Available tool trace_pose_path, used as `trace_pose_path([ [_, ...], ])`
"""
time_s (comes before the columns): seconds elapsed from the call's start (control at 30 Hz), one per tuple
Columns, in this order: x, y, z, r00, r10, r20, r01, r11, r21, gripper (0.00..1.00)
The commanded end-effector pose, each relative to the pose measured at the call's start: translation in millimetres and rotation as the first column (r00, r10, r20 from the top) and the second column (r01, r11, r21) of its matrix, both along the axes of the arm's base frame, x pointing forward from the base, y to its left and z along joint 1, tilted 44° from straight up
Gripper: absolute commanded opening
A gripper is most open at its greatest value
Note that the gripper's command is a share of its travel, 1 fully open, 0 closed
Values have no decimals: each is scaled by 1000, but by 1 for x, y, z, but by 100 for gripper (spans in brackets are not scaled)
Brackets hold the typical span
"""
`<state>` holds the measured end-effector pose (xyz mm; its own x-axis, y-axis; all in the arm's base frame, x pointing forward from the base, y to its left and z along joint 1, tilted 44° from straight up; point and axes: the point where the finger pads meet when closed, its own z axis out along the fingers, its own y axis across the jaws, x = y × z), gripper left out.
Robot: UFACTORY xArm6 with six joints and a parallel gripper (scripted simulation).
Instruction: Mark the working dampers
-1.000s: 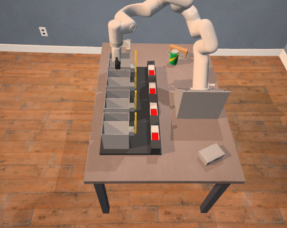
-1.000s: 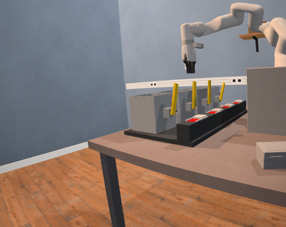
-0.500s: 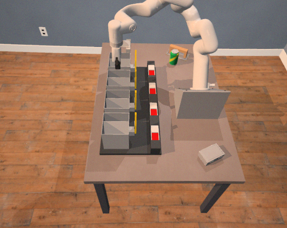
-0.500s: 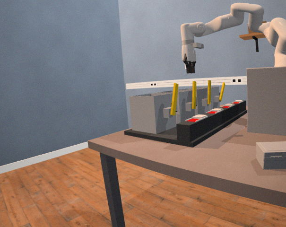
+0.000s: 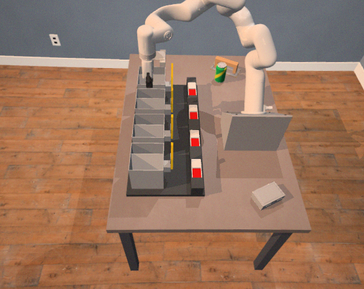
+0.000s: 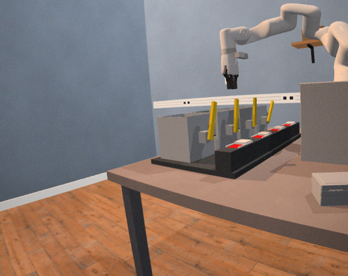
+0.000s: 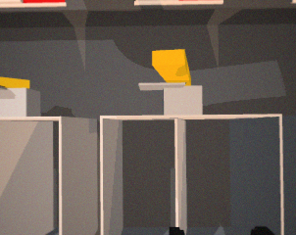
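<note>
Fingers [image 6: 232,85] part-open, empty, above second-farthest damper.

My gripper [image 6: 232,85] hangs part-open, holding nothing, in open air above the second-farthest damper. 4 upright yellow levers [image 6: 211,125] fence the dampers from the slider rail [image 5: 197,183]; the grey pedestal [image 5: 253,132] stands close beside that rail's other side.

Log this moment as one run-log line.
claw: partly closed, empty | position: above second-farthest damper | levers: untouched | sliders: all four red
</note>
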<state>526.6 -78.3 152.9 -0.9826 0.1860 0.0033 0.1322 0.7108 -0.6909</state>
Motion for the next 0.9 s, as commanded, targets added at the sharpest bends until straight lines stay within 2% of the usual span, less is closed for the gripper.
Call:
trace_pose_path([
  [0.0, 1, 1, 1, 1000, 2, 4, -2, 1000, 1, 39],
  [0.1, -10, 0, 2, 1000, 1, 7, -1, 1000, 16, 39],
  [0.2, -49, -5, 2, 1000, -1, 16, 0, 998, 69, 39],
  [0.27, -63, -7, 3, 1000, 0, 20, -2, 996, 88, 39],
  [0.33, -63, -7, 3, 1000, 0, 20, -2, 996, 88, 39],
  [0.4, -95, -11, 4, 1000, 0, 27, -3, 992, 129, 39],
  [0.5, -114, -14, 4, 999, -1, 32, -4, 988, 153, 39],
  [0.87, -117, -14, 4, 999, -1, 33, -4, 988, 158, 39],
])
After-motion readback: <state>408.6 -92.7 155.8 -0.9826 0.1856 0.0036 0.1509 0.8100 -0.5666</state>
